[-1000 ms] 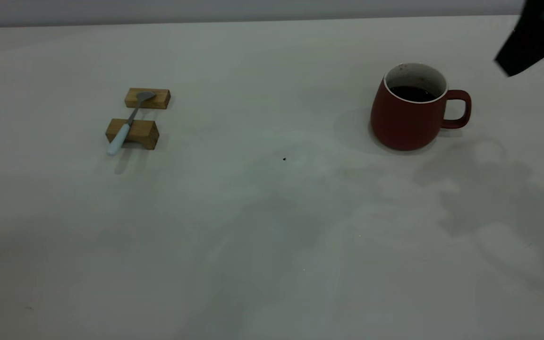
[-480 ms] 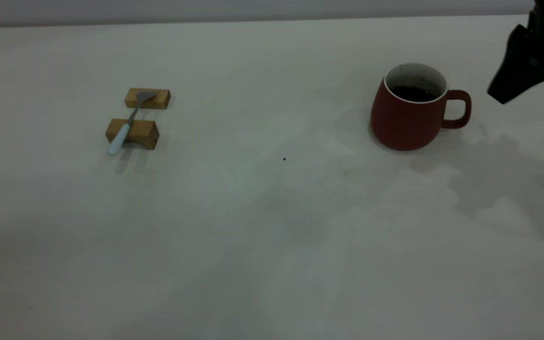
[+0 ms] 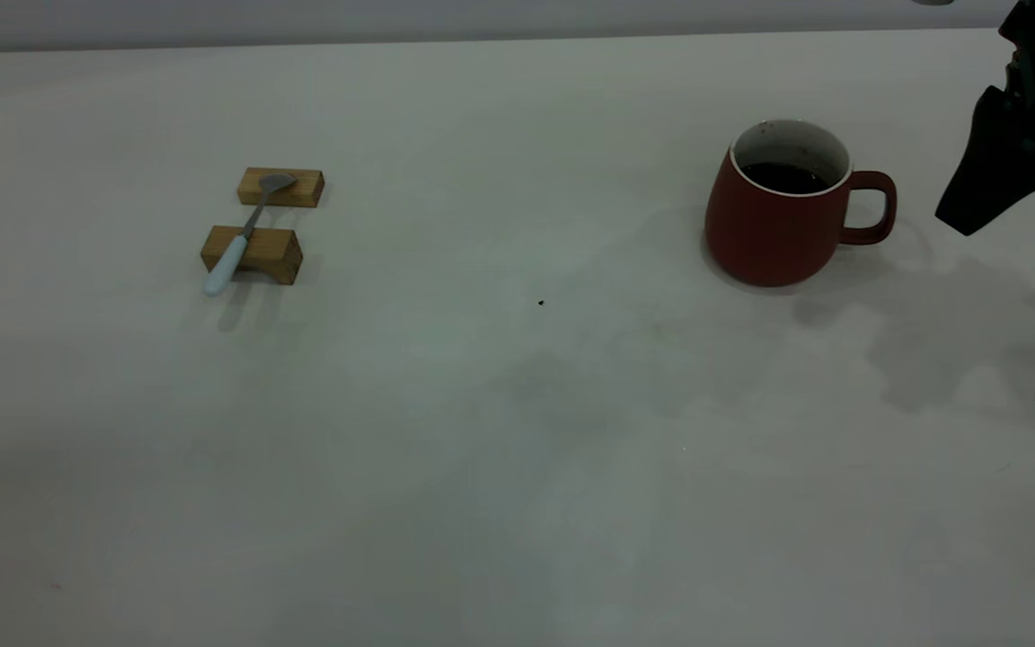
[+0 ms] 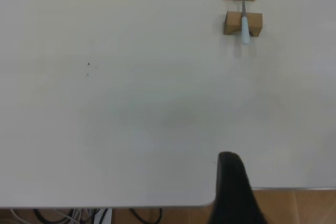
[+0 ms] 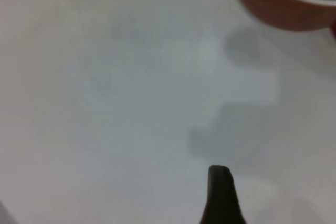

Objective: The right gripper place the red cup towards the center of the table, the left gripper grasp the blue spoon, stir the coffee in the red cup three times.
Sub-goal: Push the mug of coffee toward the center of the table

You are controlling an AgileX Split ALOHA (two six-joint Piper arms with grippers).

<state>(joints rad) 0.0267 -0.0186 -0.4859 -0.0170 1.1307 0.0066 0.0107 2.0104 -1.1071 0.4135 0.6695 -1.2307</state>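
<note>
The red cup [image 3: 774, 229] stands upright at the right of the table [image 3: 517, 431], handle pointing right, with dark coffee [image 3: 784, 177] inside. Its rim also shows at the edge of the right wrist view as the red cup [image 5: 278, 9]. My right gripper [image 3: 1007, 175] hangs above the table just right of the handle, apart from it. The blue spoon [image 3: 239, 241] lies across two wooden blocks at the left; in the left wrist view the blue spoon [image 4: 244, 22] is far off. My left gripper [image 4: 231, 192] sits back over the table's edge.
Two tan wooden blocks [image 3: 280, 187] [image 3: 252, 253] hold the spoon off the table. A tiny black speck [image 3: 541, 303] marks the middle. The table edge [image 4: 157, 205] with cables and a wooden floor beyond shows in the left wrist view.
My right gripper has come down from the top right corner to about the height of the cup's handle. Cup, spoon and blocks have not moved.
</note>
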